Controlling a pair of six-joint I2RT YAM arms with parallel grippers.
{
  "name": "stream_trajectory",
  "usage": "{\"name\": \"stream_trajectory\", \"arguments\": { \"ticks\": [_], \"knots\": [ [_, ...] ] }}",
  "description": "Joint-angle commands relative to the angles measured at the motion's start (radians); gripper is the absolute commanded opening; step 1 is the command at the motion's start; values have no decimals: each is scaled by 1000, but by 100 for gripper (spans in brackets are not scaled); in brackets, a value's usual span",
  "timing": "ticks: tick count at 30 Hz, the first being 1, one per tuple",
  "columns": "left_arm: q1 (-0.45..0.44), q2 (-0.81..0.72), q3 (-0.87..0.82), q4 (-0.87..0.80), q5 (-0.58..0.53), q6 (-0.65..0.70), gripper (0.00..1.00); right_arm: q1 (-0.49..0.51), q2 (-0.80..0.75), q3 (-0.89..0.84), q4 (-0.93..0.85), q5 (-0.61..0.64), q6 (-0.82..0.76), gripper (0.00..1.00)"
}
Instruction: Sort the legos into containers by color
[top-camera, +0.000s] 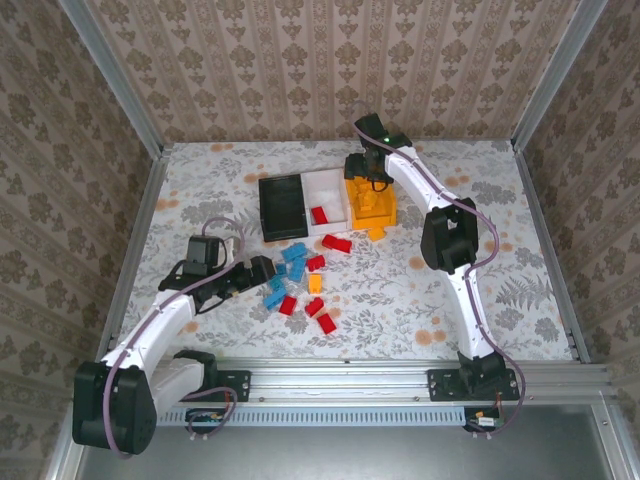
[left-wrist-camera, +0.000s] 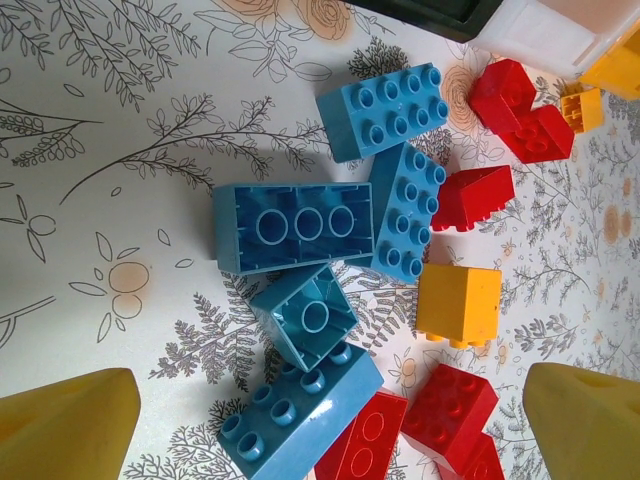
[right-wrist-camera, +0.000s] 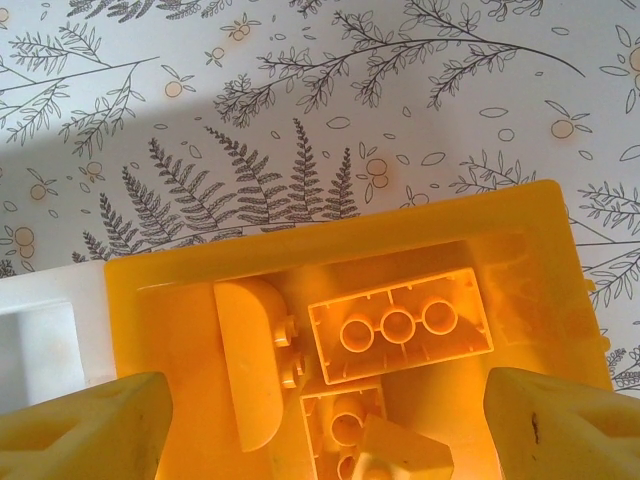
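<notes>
Fingers (left-wrist-camera: 70, 425) of the left claw (left-wrist-camera: 325, 425) stand wide apart, low over the loose legos (left-wrist-camera: 300, 260) scattered on the floral table (left-wrist-camera: 110, 200). Between the fingertips lie a blue studded brick (left-wrist-camera: 300, 415) and two red bricks (left-wrist-camera: 448, 405), pressed against one another. Just beyond the claw a small blue brick (left-wrist-camera: 310, 315) lies upside down, tilted against a long blue brick (left-wrist-camera: 295, 225) that is also upside down. Two more blue pieces (left-wrist-camera: 405, 210), studs showing, crowd its far side. On the right-finger side sits an orange-yellow brick (left-wrist-camera: 458, 305), and a red wedge (left-wrist-camera: 478, 195) lies past it. Farther out, the edges of the black bin (left-wrist-camera: 420, 12) and the white bin (left-wrist-camera: 540, 30) come into sight. The right claw (right-wrist-camera: 320, 425), its fingers (right-wrist-camera: 80, 430) likewise well apart and clasping no brick, hangs over the orange-yellow bin (right-wrist-camera: 540, 210), where orange-yellow pieces (right-wrist-camera: 400, 325) lie packed together. The white bin touches this bin on the claw's left side. From above, the three bins stand in a row, and a lone red brick (top-camera: 319, 214) lies in the white one.
</notes>
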Motion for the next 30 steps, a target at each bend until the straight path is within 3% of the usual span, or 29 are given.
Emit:
{"name": "stream_trajectory", "arguments": {
  "ticks": [1,7,19,25,30],
  "knots": [
    [3,-14,4,14,20,0,100,-5,-49,2,-39,-11,-7,83],
    [3,-19,3,25,30,-12,100,-5,-193,-170,-1,-20,-13,84],
    [-1,-9,-19,74,42,-34,100,3,-672,-960,252,-104,-54,86],
    [-24,18,-34,136,43,-69,100,43,-670,-1133,288,-119,-52,87],
    [-42,15,-25,118,36,-69,100,64,-594,-1104,293,-96,-78,88]
  ]
}}
